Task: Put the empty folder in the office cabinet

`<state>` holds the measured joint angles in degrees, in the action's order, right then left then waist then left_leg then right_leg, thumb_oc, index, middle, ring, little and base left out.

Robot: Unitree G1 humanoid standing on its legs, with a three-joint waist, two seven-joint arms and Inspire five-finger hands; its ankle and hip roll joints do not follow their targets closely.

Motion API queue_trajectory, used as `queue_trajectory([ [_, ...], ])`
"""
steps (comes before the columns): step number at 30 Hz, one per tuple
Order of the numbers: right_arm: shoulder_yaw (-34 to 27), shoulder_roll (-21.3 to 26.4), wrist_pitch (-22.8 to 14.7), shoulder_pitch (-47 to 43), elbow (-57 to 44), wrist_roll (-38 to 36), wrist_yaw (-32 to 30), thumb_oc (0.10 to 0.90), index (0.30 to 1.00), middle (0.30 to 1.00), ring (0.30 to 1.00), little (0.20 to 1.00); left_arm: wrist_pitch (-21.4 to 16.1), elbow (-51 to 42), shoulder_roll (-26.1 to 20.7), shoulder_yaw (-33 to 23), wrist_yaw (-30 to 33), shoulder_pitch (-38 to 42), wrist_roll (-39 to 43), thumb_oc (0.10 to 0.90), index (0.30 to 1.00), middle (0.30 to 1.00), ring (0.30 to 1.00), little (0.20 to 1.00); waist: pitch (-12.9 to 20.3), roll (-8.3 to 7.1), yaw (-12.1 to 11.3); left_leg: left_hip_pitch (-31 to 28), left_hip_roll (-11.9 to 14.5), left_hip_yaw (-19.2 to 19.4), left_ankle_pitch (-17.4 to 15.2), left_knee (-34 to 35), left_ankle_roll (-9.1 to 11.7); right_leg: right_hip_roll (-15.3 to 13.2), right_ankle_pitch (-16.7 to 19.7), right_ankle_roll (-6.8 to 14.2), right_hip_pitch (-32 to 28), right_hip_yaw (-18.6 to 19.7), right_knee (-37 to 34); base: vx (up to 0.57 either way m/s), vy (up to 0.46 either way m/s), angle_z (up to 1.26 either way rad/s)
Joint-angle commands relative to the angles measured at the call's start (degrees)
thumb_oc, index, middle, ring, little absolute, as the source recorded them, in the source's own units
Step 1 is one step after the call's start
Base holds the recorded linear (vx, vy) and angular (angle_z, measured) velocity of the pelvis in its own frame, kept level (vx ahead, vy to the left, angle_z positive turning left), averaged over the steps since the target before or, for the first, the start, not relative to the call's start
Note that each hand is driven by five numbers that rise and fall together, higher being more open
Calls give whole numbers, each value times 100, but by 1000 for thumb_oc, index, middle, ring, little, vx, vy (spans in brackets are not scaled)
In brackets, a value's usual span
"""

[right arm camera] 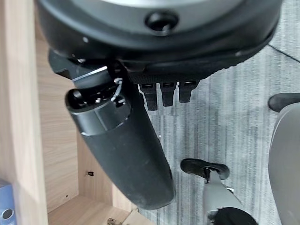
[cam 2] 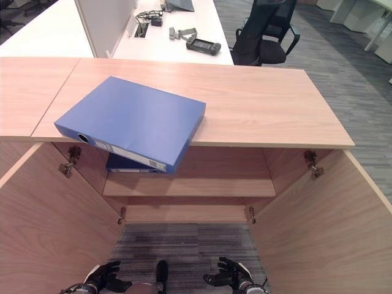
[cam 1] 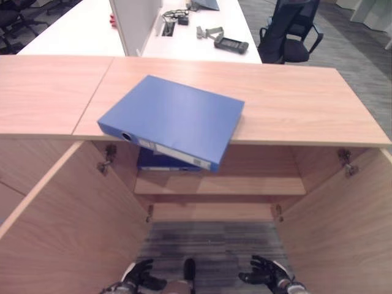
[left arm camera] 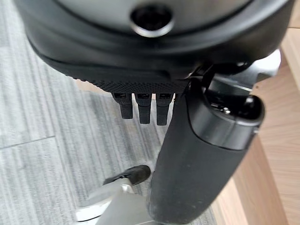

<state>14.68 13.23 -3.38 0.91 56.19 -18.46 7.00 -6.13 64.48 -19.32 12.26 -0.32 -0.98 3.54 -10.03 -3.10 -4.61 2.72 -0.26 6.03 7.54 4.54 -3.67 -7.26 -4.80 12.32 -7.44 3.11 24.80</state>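
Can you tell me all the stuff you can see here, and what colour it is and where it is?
Blue folder: one, blue, lying flat on the cabinet top, its spine corner sticking out over the front edge.
Second folder: one, darker blue, lying on the shelf inside the cabinet, partly hidden under the first.
Office cabinet: one, light wood, both doors swung open.
Shelf: one, light wood, inside the cabinet.
White desk: one, white, behind the cabinet, with a divider panel.
Small devices and cables: a few, dark and grey, on the white desk.
Office chairs: several, black, right of the desk and at the far left.
Carpet: grey, on the floor.
Left robot hand: one, dark, low, holding nothing.
Right robot hand: one, dark, low, holding nothing.
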Motion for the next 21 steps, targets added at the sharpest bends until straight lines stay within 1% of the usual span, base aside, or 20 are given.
queue_trajectory([
  [1,86,271,-217,17,-704,10,36,800,900,900,900,900,-184,-476,-203,72,148,162,-47,800,900,900,900,900,43,158,-38,-94,407,-115,-363,-138,394,74,717,249,420,-270,284,66,132,-3],
  [3,70,246,-234,89,-827,28,49,800,900,900,900,900,-177,-495,-205,80,150,187,-75,800,900,900,900,900,20,246,31,-274,414,-151,-435,-70,366,122,725,255,629,-405,513,168,59,8],
  [4,42,251,-232,175,-849,41,33,800,900,900,900,900,-195,-491,-211,70,151,209,-95,800,900,900,900,900,21,215,106,-420,347,-190,-521,-38,407,-53,492,155,673,-572,99,201,20,10],
  [5,43,251,-232,174,-849,41,33,800,900,900,900,900,-195,-491,-212,69,151,209,-95,800,900,900,900,900,15,213,112,-424,344,-195,-521,-38,406,-56,489,155,665,-577,100,242,-61,13],
  [6,10,279,-203,217,-771,33,25,800,900,900,900,900,-197,-436,-235,87,154,269,-103,800,900,900,900,900,7,226,134,-426,355,-242,-561,-81,486,-257,178,-23,661,-720,-548,135,-63,28],
  [7,-23,271,-199,245,-729,18,25,800,900,900,900,900,-215,-449,-222,107,153,267,-112,800,900,900,900,900,4,213,195,-449,319,-311,-564,-88,500,-258,108,-24,580,-641,-710,137,-63,31],
  [8,-23,271,-200,247,-729,18,25,800,900,900,900,900,-215,-450,-222,108,153,266,-112,800,900,900,900,900,2,213,199,-455,319,-315,-566,-88,500,-258,105,-26,570,-647,-715,57,-32,37],
  [9,-28,272,-203,277,-704,16,25,800,900,900,900,900,-219,-454,-195,96,149,246,-106,800,900,900,900,900,31,194,219,-500,290,-275,-583,-69,507,-248,112,-39,538,-567,-851,59,-57,48],
  [11,-39,308,-201,285,-691,1,30,800,900,900,900,900,-249,-449,-163,70,145,217,-77,800,900,900,900,900,110,170,191,-484,281,-240,-584,-43,577,-245,75,-61,317,-338,-1353,73,-141,27],
  [12,-33,320,-201,284,-702,1,42,800,900,900,900,900,-252,-449,-159,72,141,205,-90,800,900,900,900,900,138,170,169,-468,295,-237,-574,-34,606,-256,9,-87,226,-313,-1522,31,-115,-9],
  [13,-33,320,-201,285,-703,1,43,800,900,900,900,900,-252,-449,-159,72,142,203,-91,800,900,900,900,900,136,170,169,-473,295,-238,-575,-33,606,-257,11,-88,216,-315,-1533,5,-91,-7],
  [14,-14,339,-203,288,-740,18,62,800,900,900,900,900,-255,-431,-151,73,138,184,-113,800,900,900,900,900,167,173,139,-480,332,-235,-569,-23,645,-262,-56,-123,102,-344,-1701,-17,-182,-2],
  [15,44,373,-211,255,-800,67,88,800,900,900,900,900,-251,-398,-138,78,148,173,-119,800,900,900,900,900,185,185,87,-454,421,-238,-527,-26,733,-246,-132,-180,1,-433,-1904,-19,-184,-3],
  [16,44,373,-211,255,-800,67,89,800,900,900,900,900,-252,-398,-137,78,148,173,-119,800,900,900,900,900,183,187,91,-455,424,-242,-526,-26,735,-244,-130,-183,-5,-438,-1910,-45,-209,-3],
  [18,80,410,-214,268,-927,69,120,800,900,900,900,900,-241,-395,-121,73,148,169,-96,800,900,900,900,900,180,196,86,-423,522,-300,-442,-40,823,-176,-187,-248,-95,-442,-2040,-68,-169,-2],
  [19,88,439,-224,260,-963,70,121,800,900,900,900,900,-242,-394,-104,68,153,176,-82,800,900,900,900,900,173,230,71,-358,596,-321,-342,-54,865,-116,-134,-285,-103,-450,-2107,-104,-215,5],
  [21,91,511,-241,277,-1069,64,131,800,900,900,900,900,-234,-392,-76,78,154,153,-72,800,900,900,900,900,162,260,55,-300,723,-363,-222,-84,961,-25,-189,-375,-223,-473,-2236,-111,-264,1],
])
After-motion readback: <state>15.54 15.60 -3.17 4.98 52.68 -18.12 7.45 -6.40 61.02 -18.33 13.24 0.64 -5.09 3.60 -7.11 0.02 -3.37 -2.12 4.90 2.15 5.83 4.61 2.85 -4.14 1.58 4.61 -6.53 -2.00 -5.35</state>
